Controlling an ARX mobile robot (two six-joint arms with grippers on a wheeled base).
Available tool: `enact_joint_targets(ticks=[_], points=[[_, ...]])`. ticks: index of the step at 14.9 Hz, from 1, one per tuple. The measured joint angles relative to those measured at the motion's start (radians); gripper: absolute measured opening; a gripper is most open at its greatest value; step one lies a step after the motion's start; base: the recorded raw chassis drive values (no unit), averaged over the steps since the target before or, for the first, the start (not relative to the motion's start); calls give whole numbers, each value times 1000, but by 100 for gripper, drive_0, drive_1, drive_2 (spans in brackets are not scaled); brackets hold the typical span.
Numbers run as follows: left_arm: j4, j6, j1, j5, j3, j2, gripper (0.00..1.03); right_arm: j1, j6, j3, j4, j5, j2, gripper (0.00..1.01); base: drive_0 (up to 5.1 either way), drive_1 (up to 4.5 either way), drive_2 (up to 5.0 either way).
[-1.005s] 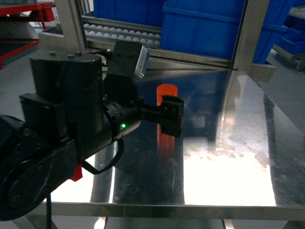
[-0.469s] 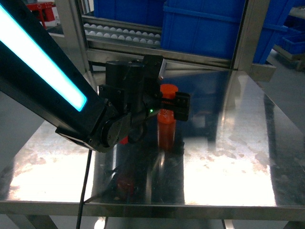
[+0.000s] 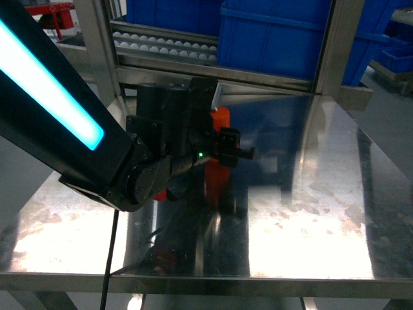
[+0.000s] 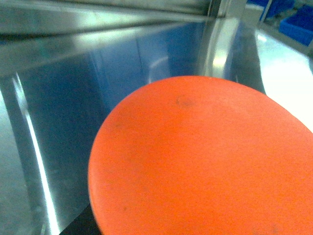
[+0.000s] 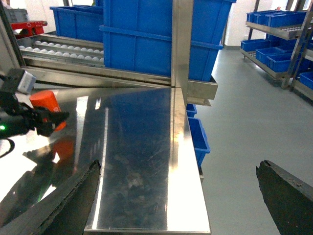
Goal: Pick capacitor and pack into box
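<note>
Reaches with the left claw across the shiny table to the orange capacitor. Puts the black fingers right up against its side, near the top. The claw pinches it. Looks at a slant onto the round orange top from the left wrist. Keeps the right claw spread wide, off by the table's right edge, well apart from the capacitor. Faces blue bins behind the table.
</note>
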Motion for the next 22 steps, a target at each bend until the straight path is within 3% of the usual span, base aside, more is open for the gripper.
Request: enact_joint_targets(ticks=[3, 5, 8, 11, 13, 14, 17, 18, 22], points=[[151, 2, 34, -30, -204, -247, 44, 0, 0, 0, 0, 0, 0, 98, 0, 0, 0], [212, 43, 64, -103, -414, -473, 44, 0, 0, 0, 0, 0, 0, 98, 0, 0, 0], [221, 64, 82, -205, -736, -769, 44, 0, 0, 0, 0, 0, 0, 98, 0, 0, 0], [113, 79, 9, -391, -995, -1137, 44, 0, 0, 0, 0, 0, 0, 98, 0, 0, 0], [-30, 79, -95, -534, -1091, -1354, 44, 0, 0, 0, 0, 0, 0, 98, 0, 0, 0], [-59, 79, -122, -556, -1098, -1428, 44, 0, 0, 0, 0, 0, 0, 98, 0, 0, 0], [-72, 77, -117, -566, -1092, -1431, 44, 0, 0, 0, 0, 0, 0, 98, 0, 0, 0], [-139, 68, -87, -521, -1107, -1473, 44, 0, 0, 0, 0, 0, 0, 98, 0, 0, 0], [-225, 51, 91, -369, -1229, -1690, 44, 0, 0, 0, 0, 0, 0, 98, 0, 0, 0]])
